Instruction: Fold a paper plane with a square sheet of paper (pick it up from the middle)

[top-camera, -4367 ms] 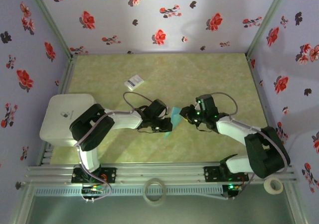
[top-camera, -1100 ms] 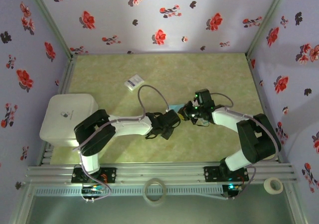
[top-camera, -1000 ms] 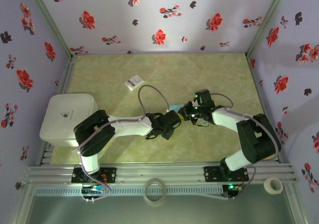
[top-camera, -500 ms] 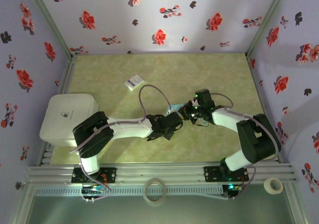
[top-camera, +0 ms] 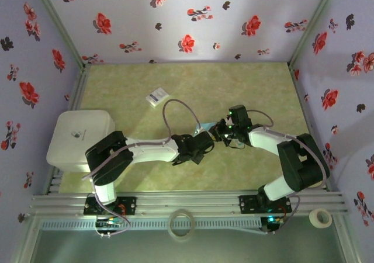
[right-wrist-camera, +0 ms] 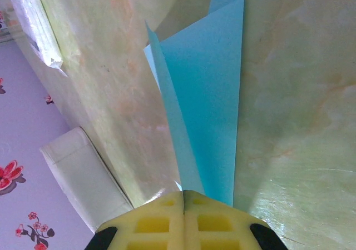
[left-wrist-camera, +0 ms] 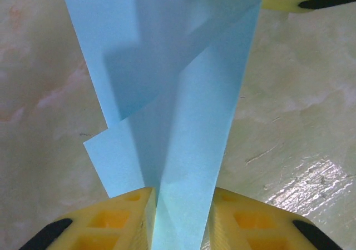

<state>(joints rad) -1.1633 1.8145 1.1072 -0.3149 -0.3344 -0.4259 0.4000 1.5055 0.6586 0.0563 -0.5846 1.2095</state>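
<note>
Paper plane (right-wrist-camera: 206, 94) clamped in right pincer (right-wrist-camera: 183, 197) (left pincer (left-wrist-camera: 181, 200), narrowly parted, only straddles it).

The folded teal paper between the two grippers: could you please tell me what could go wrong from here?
1. The right gripper is shut on one end of the folded teal paper while the left gripper straddles the other end; any pull apart could tear it.
2. The layers sit stepped, not flush, so squeezing may set a crooked crease.
</note>
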